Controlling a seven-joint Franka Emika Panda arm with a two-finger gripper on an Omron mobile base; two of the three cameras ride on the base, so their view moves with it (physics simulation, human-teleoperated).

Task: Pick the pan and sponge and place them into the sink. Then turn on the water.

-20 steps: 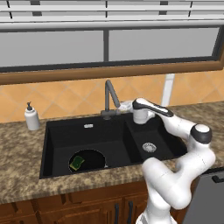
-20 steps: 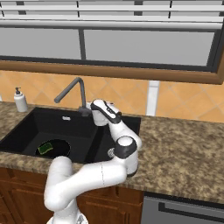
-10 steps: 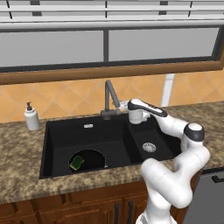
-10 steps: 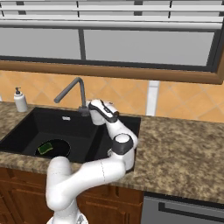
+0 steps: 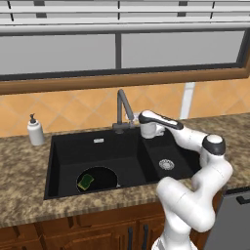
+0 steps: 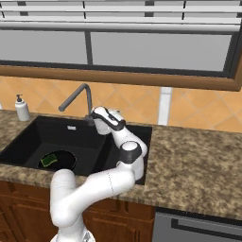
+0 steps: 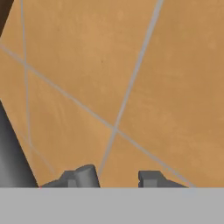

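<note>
Pan and sponge already down in the wider basin of the sink, sponge lying on the pan, left of the tap. No stream under the spout yet, so turning on the water looks like the one step left. Gripper just right of the tap's base, level with its lever; hand view facing the tiled wall, tips part-way closed, grip on the lever impossible to tell.

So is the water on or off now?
Off. No stream falls from the tap into the sink; the claw is beside the tap's base.
</note>
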